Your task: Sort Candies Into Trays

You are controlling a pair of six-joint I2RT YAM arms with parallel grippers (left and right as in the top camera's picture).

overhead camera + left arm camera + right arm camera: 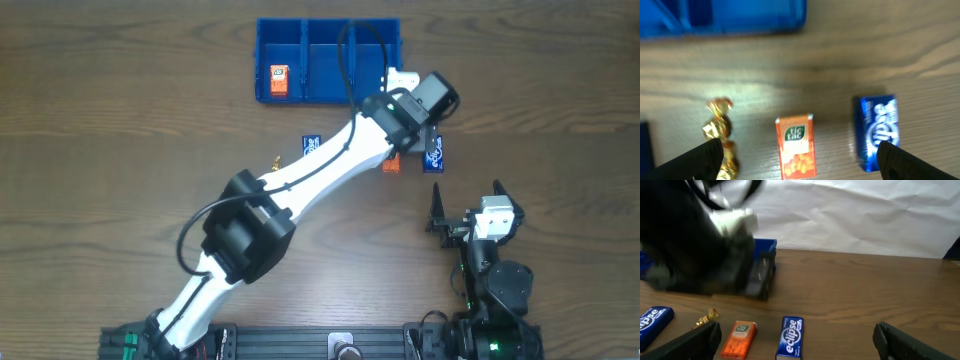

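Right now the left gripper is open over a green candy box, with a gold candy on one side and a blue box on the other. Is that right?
Not quite. The candy box under the open left gripper is orange, not green, as the left wrist view shows. The gold candy on one side and the blue box on the other are right.

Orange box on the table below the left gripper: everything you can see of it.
The orange box is small, rectangular and apparently plastic, with a green-and-white round logo above pictured orange pellets. It lies flat, label up, on the wooden table, between a gold-wrapped candy and a blue pack, touching neither. The left gripper hangs open over it, without visible contact.
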